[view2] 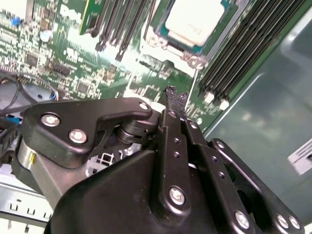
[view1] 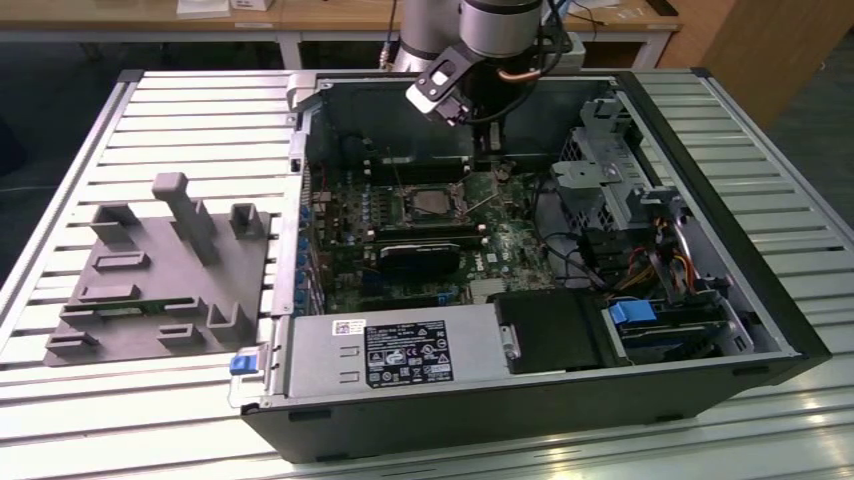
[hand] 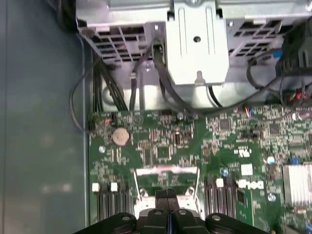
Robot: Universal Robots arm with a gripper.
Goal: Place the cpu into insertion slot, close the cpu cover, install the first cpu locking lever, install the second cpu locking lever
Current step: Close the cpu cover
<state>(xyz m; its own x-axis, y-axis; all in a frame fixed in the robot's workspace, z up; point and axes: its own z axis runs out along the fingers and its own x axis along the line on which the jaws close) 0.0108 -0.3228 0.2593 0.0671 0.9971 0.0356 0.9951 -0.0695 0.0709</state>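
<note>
The cpu (view2: pixel 192 20), with its pale silver top, lies flat in the insertion slot (view1: pixel 429 203) on the green motherboard. The silver cpu cover (view2: pixel 157 38) frames it and looks lowered around it. A thin wire locking lever (view2: pixel 194 83) stands beside the socket, close to my fingertips. My gripper (view2: pixel 171 93) hangs just past the socket's edge, above the board, with its black fingers (hand: pixel 168 196) pressed together. I see nothing between them. In the exterior view my gripper (view1: pixel 486 165) sits to the right of the socket, inside the open case.
Long black memory slots (view2: pixel 243 53) run beside the socket. A flat, rectangular black part (view1: pixel 416 258) lies nearer the case front. A silver drive cage (hand: pixel 197 44) and black cables (hand: pixel 109 87) stand beyond the board. A grey fixture (view1: pixel 167 275) rests on the slatted table.
</note>
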